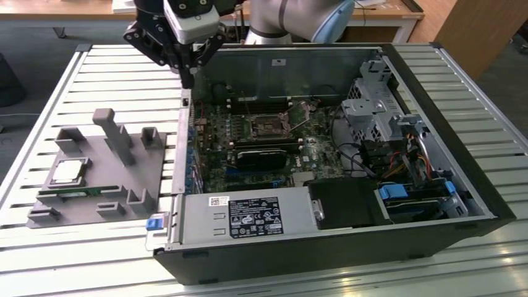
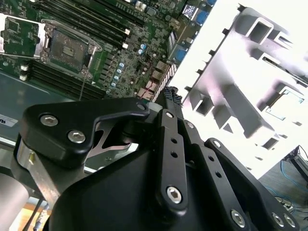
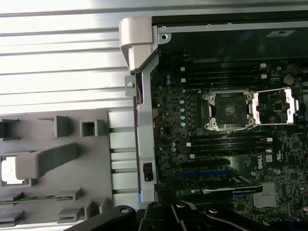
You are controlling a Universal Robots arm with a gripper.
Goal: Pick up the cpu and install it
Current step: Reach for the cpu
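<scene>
The cpu, a flat silver square, lies in a pocket of the grey holder on the exterior view's left. In the first wrist view the cpu is a bright patch partly behind a grey post. The empty socket sits on the motherboard inside the open computer case, its frame lifted open beside the socket. My gripper hangs shut and empty above the case's left wall, well beyond the holder. In both wrist views the gripper shows its tips together.
The case lies on its side on a slatted metal table. A green memory stick rests in the holder, and tall posts rise from it. A power supply, a drive cage and cables crowd the case.
</scene>
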